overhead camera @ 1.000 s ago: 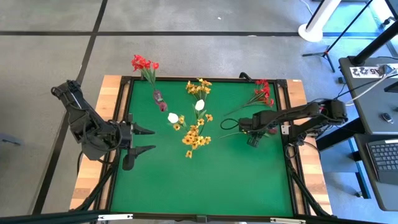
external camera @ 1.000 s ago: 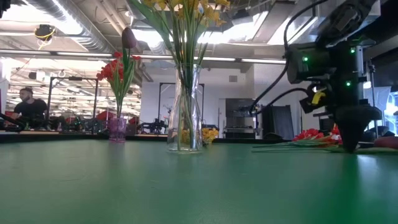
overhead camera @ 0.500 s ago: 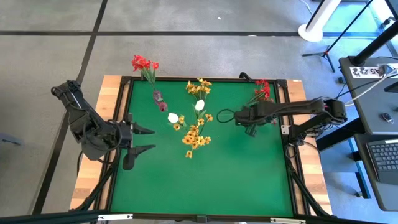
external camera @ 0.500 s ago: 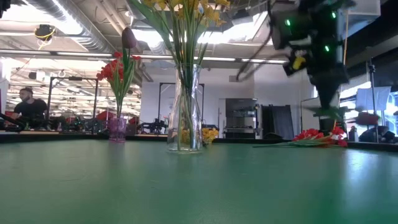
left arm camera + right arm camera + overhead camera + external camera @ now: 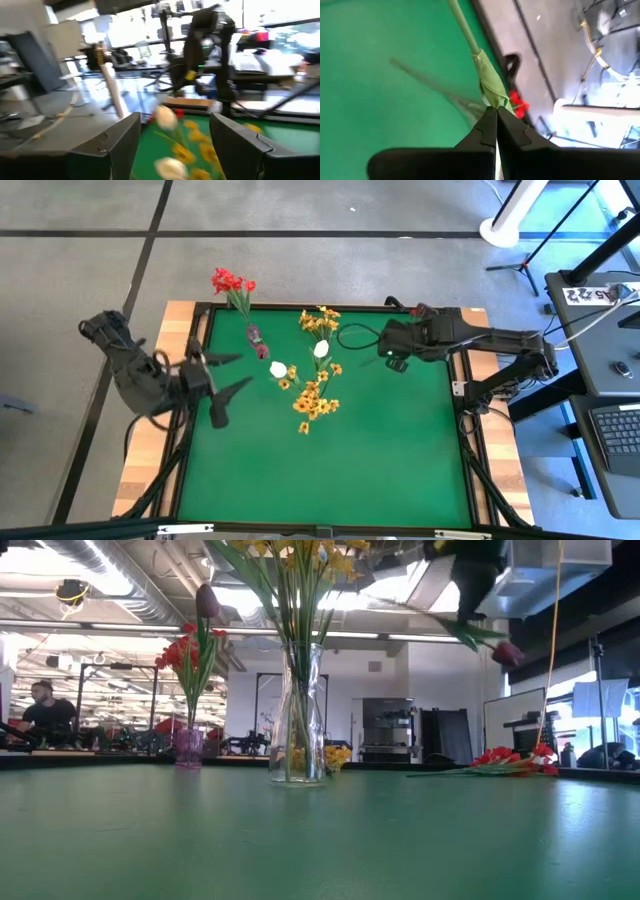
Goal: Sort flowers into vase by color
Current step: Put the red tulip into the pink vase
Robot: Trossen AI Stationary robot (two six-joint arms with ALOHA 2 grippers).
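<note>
Flower stem (image 5: 487,82): pinched in my right tool (image 5: 495,117), lifted near the counter's (image 5: 330,470) far right corner.
Left tool (image 5: 222,385): spread, moving.
Next: I'd carry it to the matching red vase (image 5: 188,748).

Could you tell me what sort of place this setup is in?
Probably an open robotics lab or workshop: exposed ceiling ducts, a person at a bench, and a laptop desk beside the green table.

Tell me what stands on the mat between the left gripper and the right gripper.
In the high view, the clear vase of yellow flowers with white buds stands between the open left gripper and the right gripper, shut on a green stem.
</note>
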